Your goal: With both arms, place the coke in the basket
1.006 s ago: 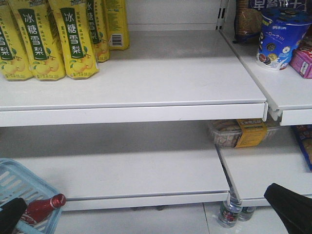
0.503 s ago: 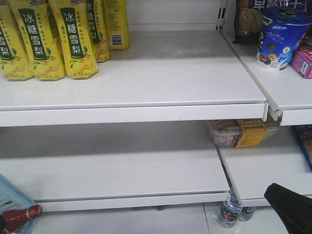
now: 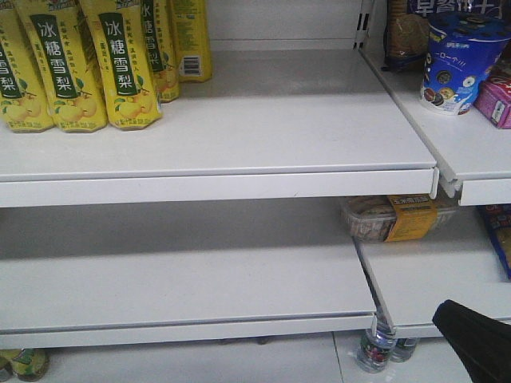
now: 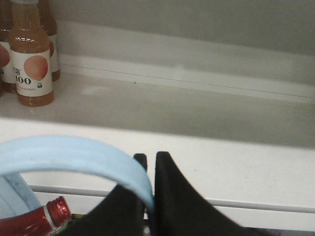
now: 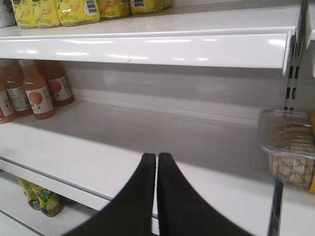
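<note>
Where previously visible, basket [image 4: 74, 157] and coke [image 4: 34, 226] gone.

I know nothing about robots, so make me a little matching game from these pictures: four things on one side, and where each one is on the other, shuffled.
Things:
1. coke
2. yellow drink packs
3. peach-coloured juice bottles
4. right claw

Places:
A. top shelf, left side
B. middle shelf, far left
C. beside the basket handle that the left claw grips
D. shut, before the middle shelf

Pairs: 1-C, 2-A, 3-B, 4-D
</note>
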### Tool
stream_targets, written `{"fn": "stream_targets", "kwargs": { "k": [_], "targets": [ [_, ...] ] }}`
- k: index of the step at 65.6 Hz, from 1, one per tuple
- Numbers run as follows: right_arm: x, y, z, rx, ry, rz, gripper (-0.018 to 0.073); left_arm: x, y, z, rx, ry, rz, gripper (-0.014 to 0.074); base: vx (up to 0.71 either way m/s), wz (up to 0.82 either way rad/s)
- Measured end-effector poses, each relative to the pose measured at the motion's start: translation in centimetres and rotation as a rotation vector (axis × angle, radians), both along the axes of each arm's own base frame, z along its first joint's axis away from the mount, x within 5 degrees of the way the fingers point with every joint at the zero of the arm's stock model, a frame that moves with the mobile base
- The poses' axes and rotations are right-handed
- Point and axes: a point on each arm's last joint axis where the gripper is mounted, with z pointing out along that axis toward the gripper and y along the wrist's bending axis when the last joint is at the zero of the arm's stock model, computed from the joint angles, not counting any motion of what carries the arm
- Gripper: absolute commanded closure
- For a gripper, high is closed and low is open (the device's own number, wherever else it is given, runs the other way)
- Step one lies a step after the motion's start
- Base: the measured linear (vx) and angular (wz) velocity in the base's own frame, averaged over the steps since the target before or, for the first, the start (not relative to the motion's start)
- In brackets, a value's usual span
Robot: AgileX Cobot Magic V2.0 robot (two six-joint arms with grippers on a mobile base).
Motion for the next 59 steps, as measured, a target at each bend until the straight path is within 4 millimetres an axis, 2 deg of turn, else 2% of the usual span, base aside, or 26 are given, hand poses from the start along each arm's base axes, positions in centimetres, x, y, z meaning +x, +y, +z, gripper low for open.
{"fn": "stream_targets", "kwargs": {
  "k": [59],
  "targets": [
    [0.0,0.0,0.0,0.000,0.000,0.000,0.0564,0.2,0.0,1.1,0.029,-0.117,-0.008,0.0603,0.00,0.00]
  ]
}}
